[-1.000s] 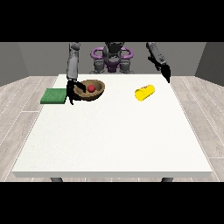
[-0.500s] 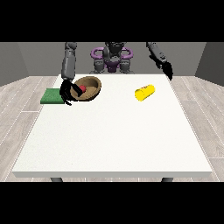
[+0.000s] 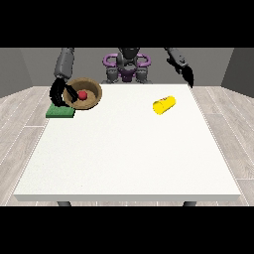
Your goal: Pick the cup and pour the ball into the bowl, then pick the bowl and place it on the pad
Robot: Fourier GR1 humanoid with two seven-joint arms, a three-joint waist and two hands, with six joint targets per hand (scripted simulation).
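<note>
Brown bowl [image 3: 83, 94] with red ball [image 3: 82, 94] inside, tilted toward the camera, lifted over the green pad [image 3: 60, 111], fingers of the hand at the view's left [image 3: 58, 94] curled round its rim; yellow cup [image 3: 163, 104] on its side on the white surface [image 3: 129, 149]; hand at the view's right [image 3: 188, 75] raised, grip impossible to tell.

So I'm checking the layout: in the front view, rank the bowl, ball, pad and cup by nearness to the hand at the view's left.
From the hand at the view's left:
1. Bowl, held at its rim.
2. Pad, just below; close to the ball's rank.
3. Ball, inside the bowl.
4. Cup, far right, lying down.
</note>
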